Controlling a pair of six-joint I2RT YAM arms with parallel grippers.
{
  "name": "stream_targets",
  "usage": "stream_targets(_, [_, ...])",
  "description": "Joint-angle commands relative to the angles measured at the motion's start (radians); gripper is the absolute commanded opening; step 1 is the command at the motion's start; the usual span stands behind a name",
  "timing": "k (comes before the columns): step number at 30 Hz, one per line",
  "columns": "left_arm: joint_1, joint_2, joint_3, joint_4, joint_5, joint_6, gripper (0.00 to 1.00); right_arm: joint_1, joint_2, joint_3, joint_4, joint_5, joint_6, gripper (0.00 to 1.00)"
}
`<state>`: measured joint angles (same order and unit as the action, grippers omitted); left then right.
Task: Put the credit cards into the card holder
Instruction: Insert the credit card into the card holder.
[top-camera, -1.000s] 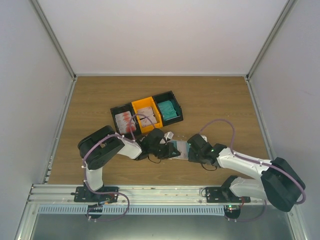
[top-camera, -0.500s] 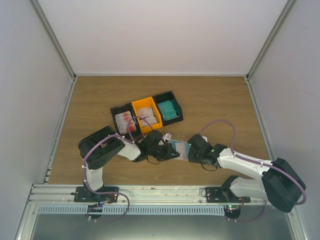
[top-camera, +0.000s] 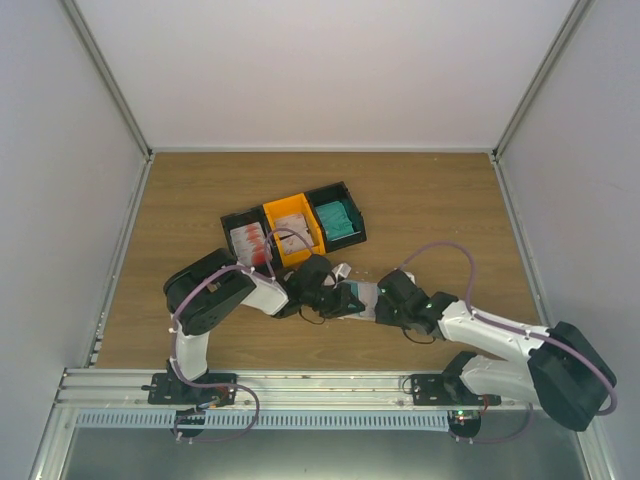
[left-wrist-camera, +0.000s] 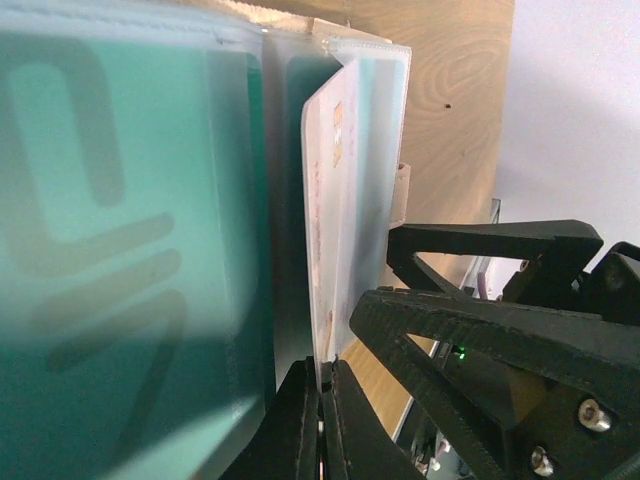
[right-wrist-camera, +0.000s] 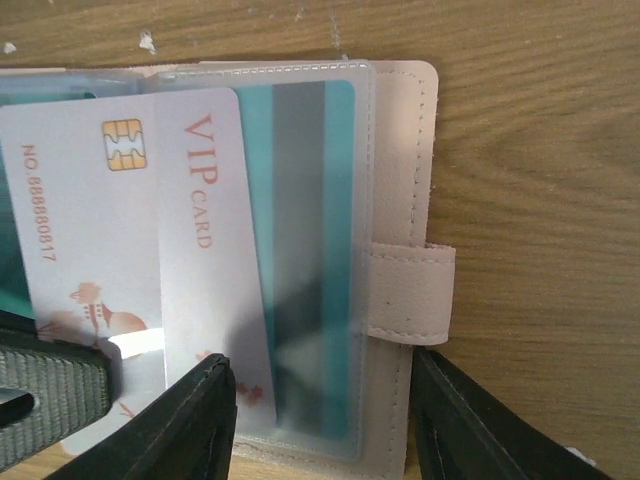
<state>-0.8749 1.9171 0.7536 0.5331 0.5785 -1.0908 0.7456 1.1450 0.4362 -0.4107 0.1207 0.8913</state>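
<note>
Wooden table (top-camera: 440, 200) seen from above, both arms reached in toward the middle.

Black-orange-black bin set (top-camera: 312, 208) is taken as reference. Teal credit cards (top-camera: 337, 220) are stacked in its right black bin. White cards with red markings (top-camera: 247, 240) are seen in its left black bin, and more in the orange one.

Left gripper (left-wrist-camera: 320, 400) is found just in front of the bin set, on the arm-base side. It is clenched on the lower edge of the white VIP card (right-wrist-camera: 110, 230). That card is stood on edge in the left wrist view.

Right gripper (right-wrist-camera: 318, 400) is placed in front of the bin set too, a bit right, facing the left one. Jaws are spread and released, with the holder's edge straddled and nothing pinched.

Card holder (right-wrist-camera: 400, 150) is laid open and flat on the table between the two grippers, near the front of the bin set. The VIP card is partly tucked under a clear sleeve. A teal card (right-wrist-camera: 300, 200) is seated in the sleeve beside it.

Tab clasp (right-wrist-camera: 410, 295) is seen sticking out over the holder's beige edge. Tiny white scraps (right-wrist-camera: 147, 42) are noted on the wood just beyond the holder.
</note>
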Motion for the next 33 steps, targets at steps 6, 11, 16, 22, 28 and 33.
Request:
stream_targets(6, [-0.006, 0.057, 0.037, -0.045, 0.040, 0.054, 0.01, -0.011, -0.011, -0.030, 0.082, -0.044, 0.008, 0.52])
stream_targets(11, [-0.007, 0.067, 0.060, -0.062, 0.071, 0.082, 0.05, -0.017, -0.032, -0.030, 0.076, -0.032, 0.015, 0.52])
stream_targets(16, [-0.011, 0.055, 0.072, -0.088, 0.070, 0.109, 0.13, -0.023, -0.071, -0.043, 0.065, -0.003, 0.047, 0.53])
stream_targets(22, [-0.048, 0.004, 0.072, -0.136, 0.042, 0.165, 0.22, -0.039, -0.111, -0.071, 0.057, 0.000, 0.062, 0.52])
stream_targets(28, [-0.066, -0.028, 0.071, -0.180, -0.004, 0.177, 0.29, -0.043, -0.097, -0.075, 0.045, -0.009, 0.059, 0.52])
stream_targets(33, [-0.092, -0.076, 0.069, -0.242, -0.074, 0.198, 0.32, -0.046, -0.102, -0.084, 0.070, -0.042, 0.027, 0.52])
